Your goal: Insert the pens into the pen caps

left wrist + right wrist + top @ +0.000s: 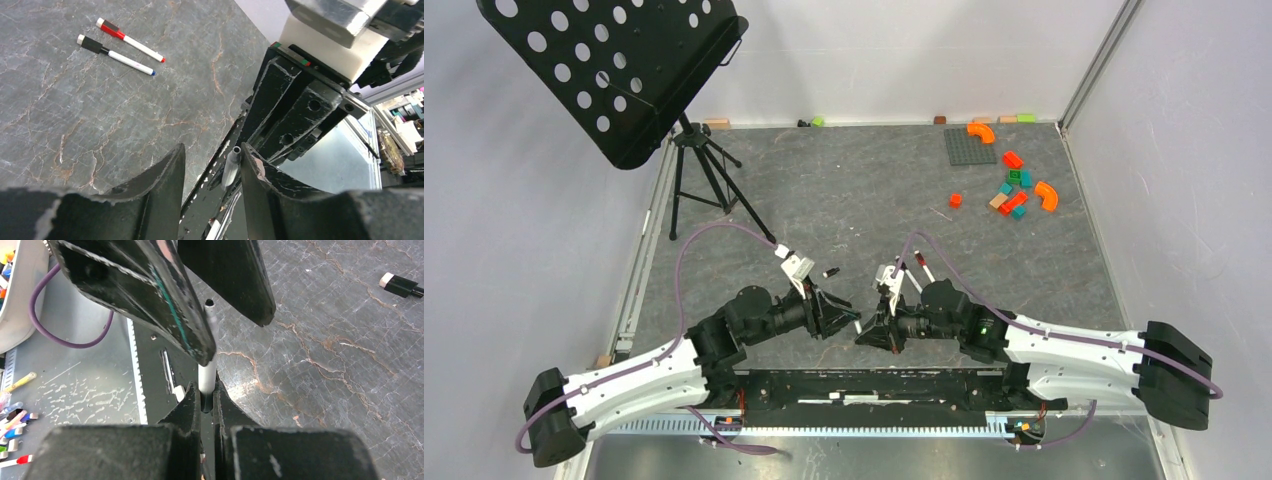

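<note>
Progress: red-capped pen (131,43) and black-capped pen (118,56) lie apparently finished on tabletop (75,125); right tool (206,392) clamps bare pen (208,374) inside half-open, empty left tool (212,150); loose black cap (400,286) not yet fitted.

Parted jaws of left gripper (212,150) flank a pen (231,167)

1 overhead, 2 close wrist views
</note>
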Available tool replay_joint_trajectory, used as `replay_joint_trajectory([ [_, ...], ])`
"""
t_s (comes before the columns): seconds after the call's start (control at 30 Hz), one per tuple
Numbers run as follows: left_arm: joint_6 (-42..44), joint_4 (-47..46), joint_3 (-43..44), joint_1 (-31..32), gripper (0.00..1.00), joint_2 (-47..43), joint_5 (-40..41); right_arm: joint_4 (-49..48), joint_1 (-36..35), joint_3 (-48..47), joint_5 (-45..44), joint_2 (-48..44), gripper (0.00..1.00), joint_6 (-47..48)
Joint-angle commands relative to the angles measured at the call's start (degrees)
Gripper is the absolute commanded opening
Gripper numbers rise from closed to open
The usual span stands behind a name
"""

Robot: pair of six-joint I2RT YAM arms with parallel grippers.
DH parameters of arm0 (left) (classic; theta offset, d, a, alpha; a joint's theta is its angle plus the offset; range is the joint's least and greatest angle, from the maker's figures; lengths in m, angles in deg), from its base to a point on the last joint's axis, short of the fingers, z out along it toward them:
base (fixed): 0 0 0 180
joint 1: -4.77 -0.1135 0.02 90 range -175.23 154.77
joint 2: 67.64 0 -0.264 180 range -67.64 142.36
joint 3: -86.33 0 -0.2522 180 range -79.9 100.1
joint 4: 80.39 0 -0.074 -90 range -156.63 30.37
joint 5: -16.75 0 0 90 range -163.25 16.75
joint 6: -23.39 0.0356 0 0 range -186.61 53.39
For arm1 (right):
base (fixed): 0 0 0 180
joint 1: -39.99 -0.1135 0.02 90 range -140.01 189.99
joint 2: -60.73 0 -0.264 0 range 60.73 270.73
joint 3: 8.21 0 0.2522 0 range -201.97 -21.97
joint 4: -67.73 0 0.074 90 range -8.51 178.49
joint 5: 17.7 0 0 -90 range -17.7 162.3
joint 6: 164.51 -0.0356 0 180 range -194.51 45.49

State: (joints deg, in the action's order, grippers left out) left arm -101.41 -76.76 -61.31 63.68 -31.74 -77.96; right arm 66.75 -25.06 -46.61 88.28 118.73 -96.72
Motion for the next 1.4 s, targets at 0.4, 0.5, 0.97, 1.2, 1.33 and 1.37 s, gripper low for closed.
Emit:
replay_joint_trajectory([
  [0.4,-4.5,-8.8,-3.3,0.1,0.02,-0.4,1.4,-0.2,-0.9,-3.8,-4.5,-1.0,0.42,1.6],
  [0.5,-5.4,-8.9,-3.9,0.1,0.02,-2.9,2.3,-1.3,-0.9,-2.6,-5.4,-2.3,0.55,1.6],
  [0.97,-7.0,-14.9,-6.0,0.1,0.02,-8.9,0.4,-13.1,-0.9,3.9,-4.9,-10.2,0.55,-3.0],
  [1.2,-7.6,-17.3,-6.0,0.1,0.02,-7.3,-0.4,-15.0,-0.9,4.0,-3.9,-10.1,0.53,-4.0],
  [1.33,-7.6,-17.9,-6.2,0.1,0.02,-6.9,-0.4,-16.2,-0.9,3.4,-2.5,-8.7,0.53,-4.5],
  [1.37,-7.6,-18.0,-6.2,0.1,0.02,-6.9,-0.4,-16.6,-0.9,3.4,-2.4,-8.3,0.52,-4.5],
])
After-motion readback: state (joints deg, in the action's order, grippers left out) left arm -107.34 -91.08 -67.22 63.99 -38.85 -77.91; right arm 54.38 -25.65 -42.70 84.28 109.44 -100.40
